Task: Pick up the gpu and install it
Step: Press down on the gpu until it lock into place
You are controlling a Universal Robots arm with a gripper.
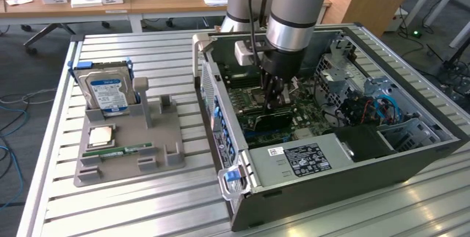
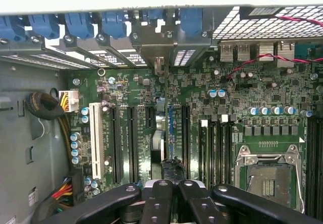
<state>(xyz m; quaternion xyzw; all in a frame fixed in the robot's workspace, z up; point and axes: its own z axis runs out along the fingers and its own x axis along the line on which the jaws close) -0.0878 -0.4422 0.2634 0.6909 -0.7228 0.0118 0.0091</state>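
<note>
So the arm (image 1: 294, 11) is the usual look: fat round silver-grey tube sections with a pale blue cap ring up top and a dark band just under it. A second silver segment with a black band sits behind it. There's a thin black cable running down the side, past a small off-white boxy block clipped near the wrist. Below that everything goes black, narrowing down into the gripper (image 1: 273, 97). From the wrist view the gripper (image 2: 174, 191) is glossy black linkage bars with rounded ends, each with a shiny silver pin or screw head at the joint.
</note>
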